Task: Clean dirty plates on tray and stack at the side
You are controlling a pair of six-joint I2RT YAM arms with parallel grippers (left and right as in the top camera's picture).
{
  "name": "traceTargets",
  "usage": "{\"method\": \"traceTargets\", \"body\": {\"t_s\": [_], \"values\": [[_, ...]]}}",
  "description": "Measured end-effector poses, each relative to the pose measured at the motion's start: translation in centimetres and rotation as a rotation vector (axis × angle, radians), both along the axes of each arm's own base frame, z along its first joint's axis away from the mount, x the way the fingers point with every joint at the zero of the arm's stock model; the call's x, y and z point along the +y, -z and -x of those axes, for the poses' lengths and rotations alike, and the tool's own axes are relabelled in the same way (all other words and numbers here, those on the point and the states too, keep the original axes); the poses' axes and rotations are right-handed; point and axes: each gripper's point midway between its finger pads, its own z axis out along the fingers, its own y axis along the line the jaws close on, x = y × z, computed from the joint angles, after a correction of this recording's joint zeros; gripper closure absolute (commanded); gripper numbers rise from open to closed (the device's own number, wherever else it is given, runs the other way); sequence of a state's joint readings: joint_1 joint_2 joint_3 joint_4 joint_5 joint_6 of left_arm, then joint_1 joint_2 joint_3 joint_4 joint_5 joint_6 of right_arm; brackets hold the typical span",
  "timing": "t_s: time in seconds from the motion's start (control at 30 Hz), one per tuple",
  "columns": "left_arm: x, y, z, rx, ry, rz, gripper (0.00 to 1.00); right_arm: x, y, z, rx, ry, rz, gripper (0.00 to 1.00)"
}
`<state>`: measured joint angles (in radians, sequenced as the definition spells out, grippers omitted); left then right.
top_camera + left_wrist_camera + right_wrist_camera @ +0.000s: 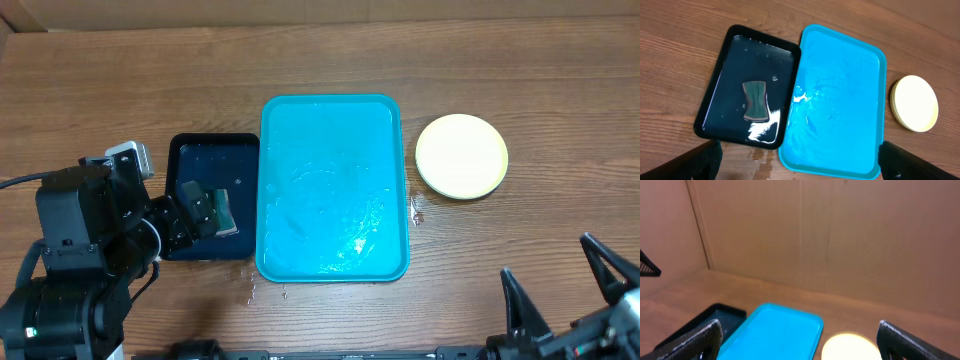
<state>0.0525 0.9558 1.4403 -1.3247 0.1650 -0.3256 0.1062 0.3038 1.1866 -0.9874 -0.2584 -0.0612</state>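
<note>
The turquoise tray (pixel 335 190) (pixel 840 100) (pixel 775 332) lies mid-table, wet and with nothing on it. The plates (pixel 461 156) (pixel 914 103) (pixel 847 349) sit in a stack on the wood to the tray's right, a pale yellow-green face on top. My left gripper (pixel 192 215) (pixel 800 152) hangs high over the left side of a dark tray, open wide and holding nothing. My right gripper (pixel 560 285) (pixel 800 337) is at the front right near the table edge, open wide and empty, facing the plates and tray.
A small dark navy tray (pixel 212 197) (pixel 747 90) with water in it touches the turquoise tray's left side and holds a sponge (pixel 224 212) (pixel 756 101). Water drops lie on the wood (pixel 415 212) (pixel 762 155). A cardboard wall (pixel 815 235) stands behind the table.
</note>
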Motion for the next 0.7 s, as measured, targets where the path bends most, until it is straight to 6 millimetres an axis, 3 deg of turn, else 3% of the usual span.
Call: {"method": "traceTargets", "body": {"t_s": [0.13,0.43,0.6,0.7], "values": [[0.0,0.0,0.0,0.000,0.000,0.000,0.00,0.0,2.0,0.1,-0.063,0.001,-0.005,0.00],[0.0,0.0,0.0,-0.001,0.000,0.000,0.00,0.4,6.0,-3.0,-0.165,-0.008,-0.019,0.00],[0.0,0.0,0.0,0.000,0.000,0.000,0.00,0.7,6.7,-5.2,-0.239,-0.011,-0.030,0.00],[0.0,0.0,0.0,-0.001,0.000,0.000,0.00,0.7,6.1,-6.2,-0.333,-0.006,-0.038,0.00]]}}
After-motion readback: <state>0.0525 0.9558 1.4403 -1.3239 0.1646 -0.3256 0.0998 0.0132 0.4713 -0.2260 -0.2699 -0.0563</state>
